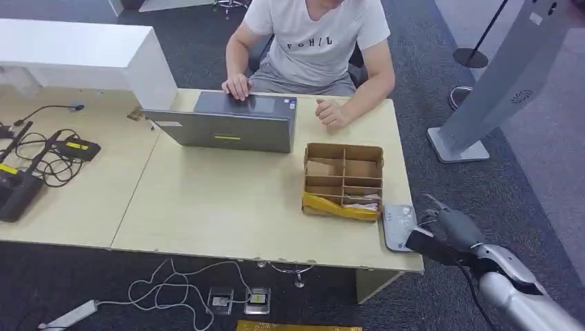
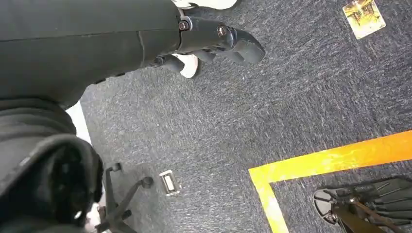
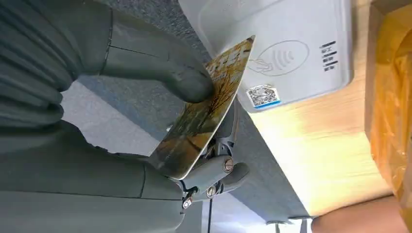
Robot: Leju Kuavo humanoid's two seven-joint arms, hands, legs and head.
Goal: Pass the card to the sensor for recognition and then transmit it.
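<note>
Right hand (image 3: 160, 121) pinching card (image 3: 204, 111) between thumb and fingers, card edge just off sensor (image 3: 291, 53), not touching. Risks: thin pinch slipping, card tilting past read zone. Left hand (image 2: 214, 41) curled loosely, holding nothing.

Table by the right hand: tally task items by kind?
Card, pinched in the right hand: 1
Card reader at the table edge: 1
Cardboard divider box: 1
Laptop: 1
Total: 4
</note>
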